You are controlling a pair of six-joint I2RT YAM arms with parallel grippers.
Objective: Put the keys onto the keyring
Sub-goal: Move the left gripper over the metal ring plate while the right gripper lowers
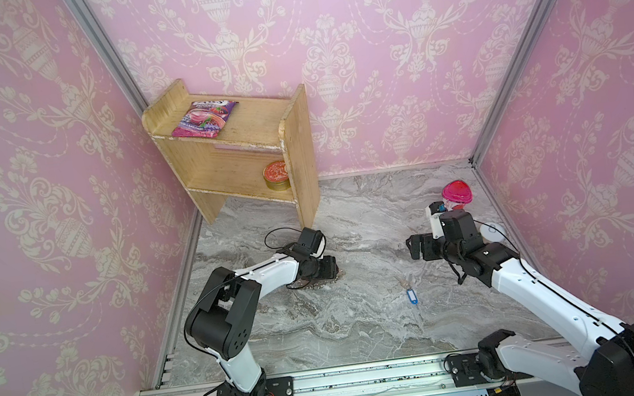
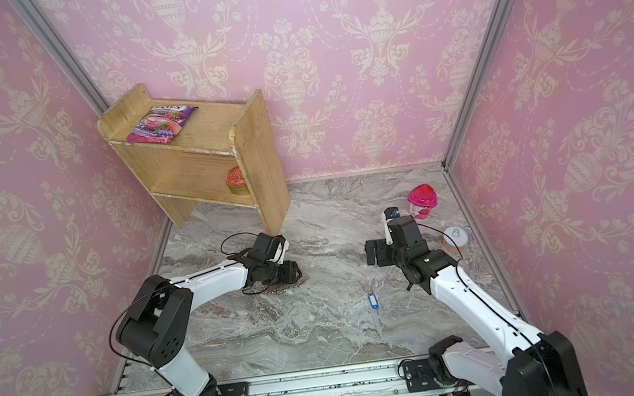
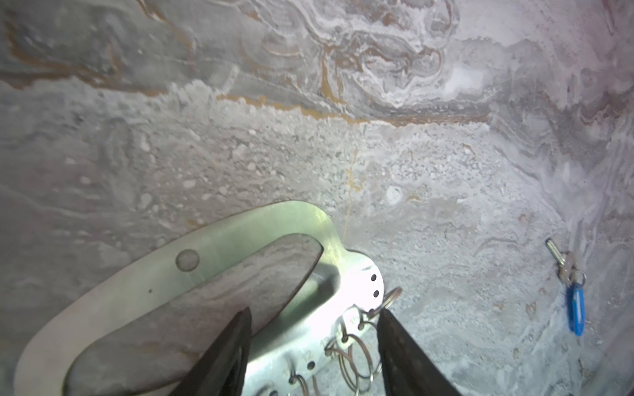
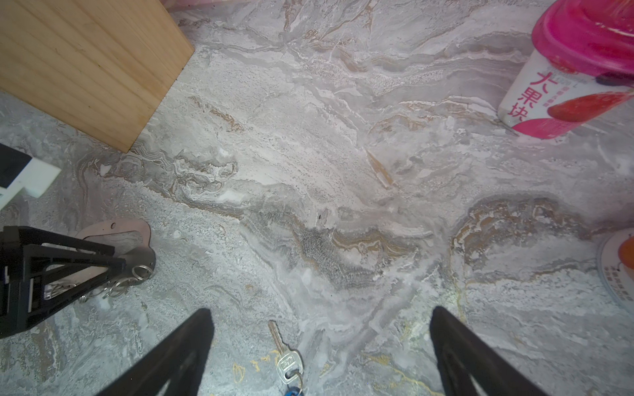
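Right, your keys (image 1: 410, 293) lie flat on the desk (image 1: 365, 337), right of its middle and about halfway between its back and front edges. They sit just toward the front edge from the right gripper (image 4: 320, 310), which hovers above them. In the right wrist view the bunch (image 4: 286, 363) falls between that gripper's two fingers (image 4: 192, 339), set back from the tips. Those jaws are spread wide and touch nothing.

The bunch's long axis runs roughly back to front. The silvery key blade points toward the back edge, leaning a little left, and the blue tag (image 3: 577, 310) trails toward the front edge.

Your keyring plate (image 3: 233, 240) lies flat on the desk left of the middle, well apart from the keys. The left gripper (image 3: 314, 312) is down over it. Its jaws are parted and straddle the strip that carries the rings (image 3: 356, 356). One finger hangs over the handle slot (image 3: 192, 308) and the other sits just beside the end ring. A gap shows between the slot-side finger and the metal, so you see no pinch.
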